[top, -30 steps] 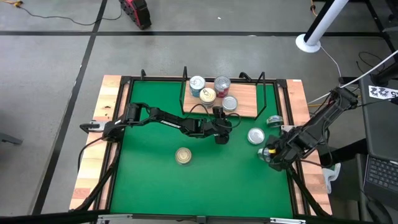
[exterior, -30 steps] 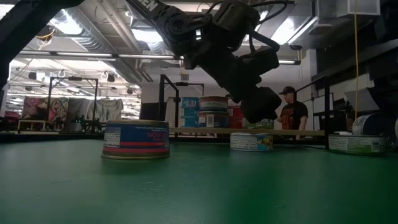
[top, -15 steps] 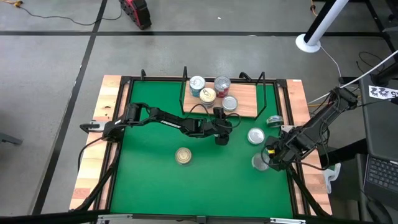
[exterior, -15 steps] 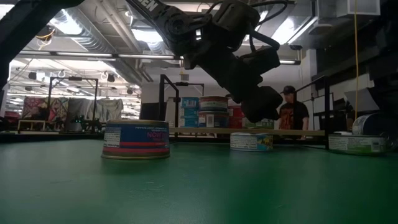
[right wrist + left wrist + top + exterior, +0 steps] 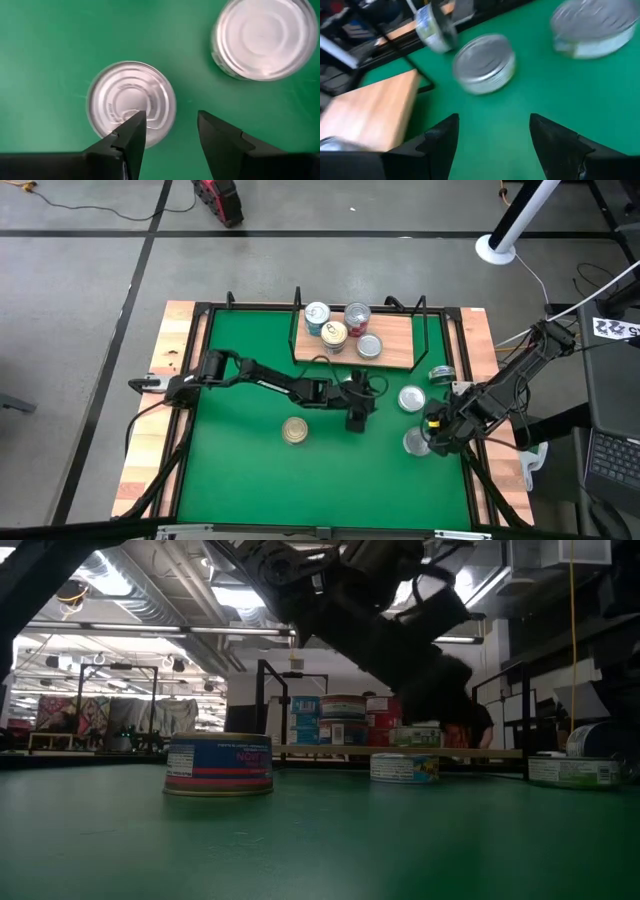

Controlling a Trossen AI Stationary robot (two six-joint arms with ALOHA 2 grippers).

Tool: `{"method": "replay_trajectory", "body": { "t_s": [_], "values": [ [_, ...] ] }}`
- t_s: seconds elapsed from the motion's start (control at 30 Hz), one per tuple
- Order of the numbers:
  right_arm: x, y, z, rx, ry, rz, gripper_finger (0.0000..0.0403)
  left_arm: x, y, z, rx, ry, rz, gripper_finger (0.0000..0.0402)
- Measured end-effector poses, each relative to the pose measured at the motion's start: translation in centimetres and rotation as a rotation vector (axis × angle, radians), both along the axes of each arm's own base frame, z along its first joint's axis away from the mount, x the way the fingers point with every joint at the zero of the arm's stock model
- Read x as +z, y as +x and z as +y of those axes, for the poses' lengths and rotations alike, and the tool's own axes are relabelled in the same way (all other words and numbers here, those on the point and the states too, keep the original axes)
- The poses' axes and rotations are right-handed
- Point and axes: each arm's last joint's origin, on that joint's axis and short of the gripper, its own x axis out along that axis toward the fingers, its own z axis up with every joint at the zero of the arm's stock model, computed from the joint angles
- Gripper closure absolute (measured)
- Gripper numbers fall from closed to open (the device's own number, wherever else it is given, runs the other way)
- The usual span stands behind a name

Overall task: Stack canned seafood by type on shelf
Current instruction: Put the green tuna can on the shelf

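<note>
High view showed the near half of the bench (image 5: 240,470) first: a gold-labelled tin (image 5: 295,430) lay alone on the green mat, with the left gripper (image 5: 358,420) just beyond it, fingers apart and empty. To the right, the right gripper (image 5: 432,430) hung over a silver-lidded tin (image 5: 416,442), fingers apart and holding nothing; a second tin (image 5: 411,398) lay just past it and a third (image 5: 441,373) near the mat's right edge. Farthest off, the shelf (image 5: 392,340) carried seven tins (image 5: 345,330), some seemingly stacked.

I counted twelve tins in view: five loose, seven shelved.

The step in hand was probably a pick-up. To do it well, the fingers should straddle the tin squarely, close on its side wall, and lift it straight up before carrying it to its matching stack.
</note>
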Motion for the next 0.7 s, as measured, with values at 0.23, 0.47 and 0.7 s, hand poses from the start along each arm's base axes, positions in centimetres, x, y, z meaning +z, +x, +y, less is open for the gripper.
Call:
{"method": "replay_trajectory", "body": {
  "t_s": [0.23, 0.47, 0.7],
  "values": [
    [-0.3, 0.7, 0.5, -0.003, -0.021, -0.039, 0.0226, 0.3, 0.1, -1.8, -0.021, -0.102, -0.056, 0.0163],
    [-0.9, 1.6, 1.1, 0.131, -0.075, -0.047, 0.0226, 0.3, 0.0, -2.6, -0.034, -0.104, -0.048, 0.0163],
    [-1.6, 3.6, 0.3, 0.231, -0.084, -0.009, 0.0226, 0.2, 0.0, -2.7, -0.044, -0.170, -0.049, 0.0163]
  ]
}}
